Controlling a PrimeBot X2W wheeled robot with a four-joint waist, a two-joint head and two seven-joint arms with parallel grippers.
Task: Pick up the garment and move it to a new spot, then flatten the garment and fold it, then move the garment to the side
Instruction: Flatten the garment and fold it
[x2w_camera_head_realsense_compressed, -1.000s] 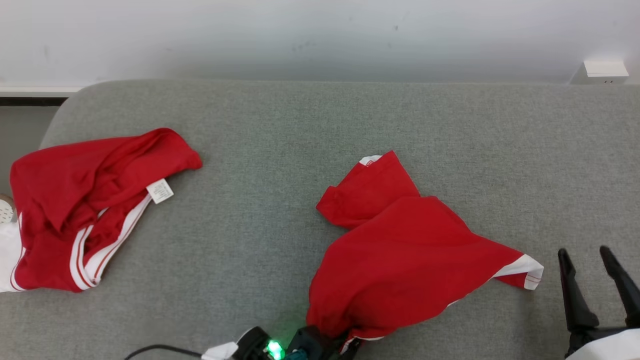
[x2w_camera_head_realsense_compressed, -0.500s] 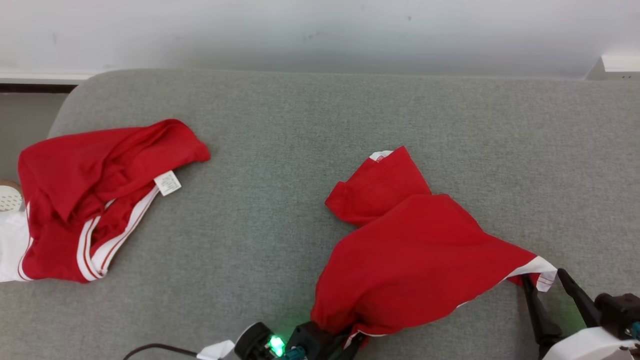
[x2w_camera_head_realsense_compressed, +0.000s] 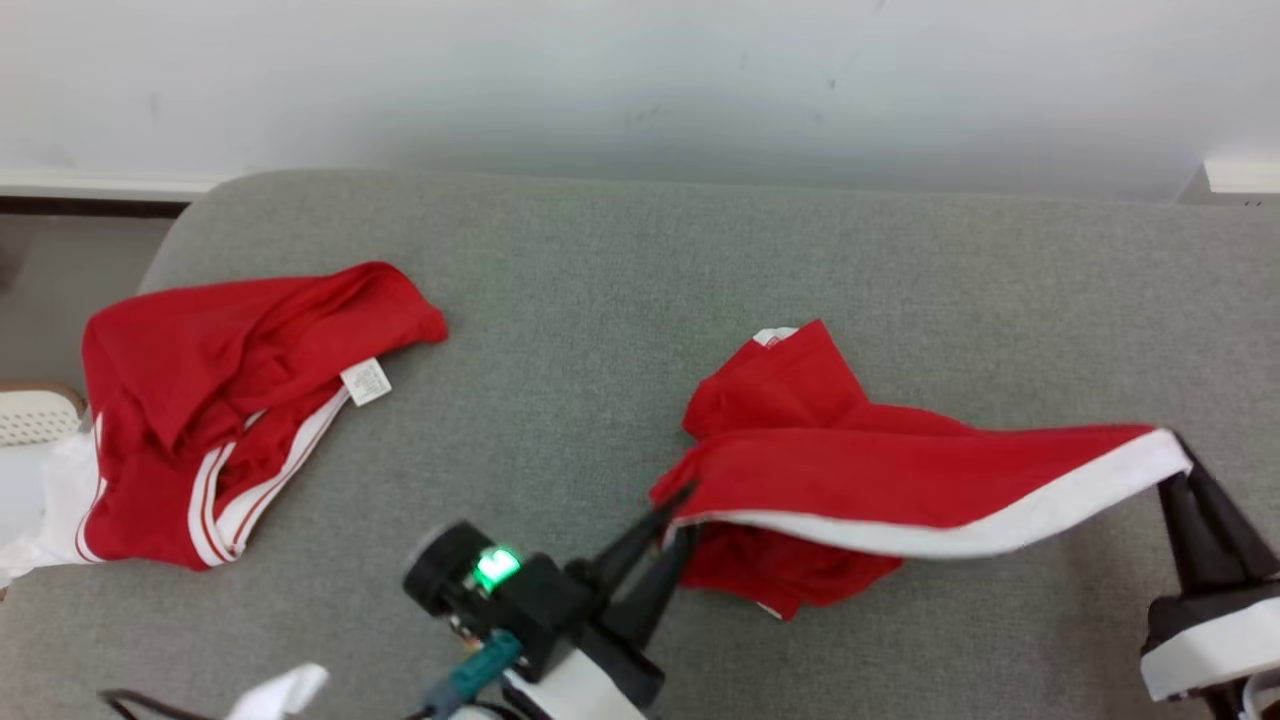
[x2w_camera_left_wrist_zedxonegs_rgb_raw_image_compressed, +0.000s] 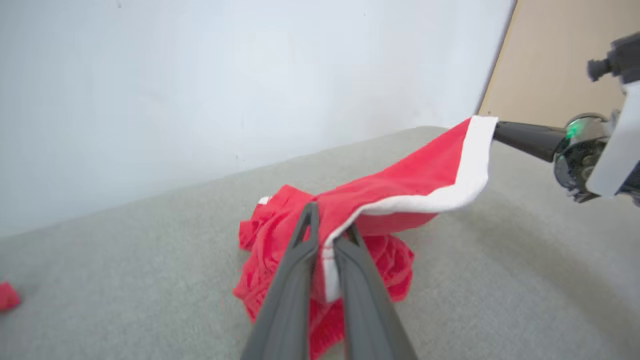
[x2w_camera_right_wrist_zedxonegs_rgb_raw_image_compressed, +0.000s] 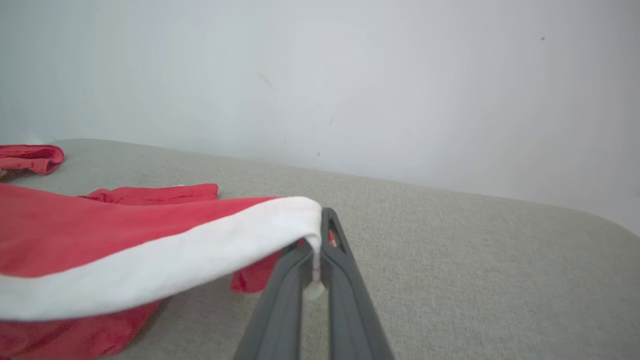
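Well, at the far left of the grey fabric-covered desk (x2w_camera_head_realsense_compressed: 600, 260) lies a second red garment (x2w_camera_head_realsense_compressed: 200, 400) with white side stripes and a small label (x2w_camera_head_realsense_compressed: 366, 381). It is crumpled, well apart from the work, and best left alone.

Moving right, the left gripper (x2w_camera_head_realsense_compressed: 688, 508) is clenched on one end of the white band (x2w_camera_head_realsense_compressed: 960, 535) that edges the garment (x2w_camera_head_realsense_compressed: 880, 470). The left wrist view shows that edge pinched between its fingers (x2w_camera_left_wrist_zedxonegs_rgb_raw_image_compressed: 295, 270). I cannot tell whether it has one layer or two. Below and just beside that grip, the rest of the garment sits bunched on the desk, roughly mid-surface and a little right of centre.

From there the band runs raised and fairly straight to the right gripper (x2w_camera_head_realsense_compressed: 1178, 460), which is closed on the band's far corner, a bit of white fabric poking down between its fingers (x2w_camera_right_wrist_zedxonegs_rgb_raw_image_compressed: 345, 285).

The step in hand looks like the lift and carry to a new spot. To do it well, raise both ends evenly until the bunched part hangs free. Hold the band taut without overstretching it. Move both arms together so neither pinch slips. Set the hanging edge down first, so the cloth lays out flat rather than crumpling.
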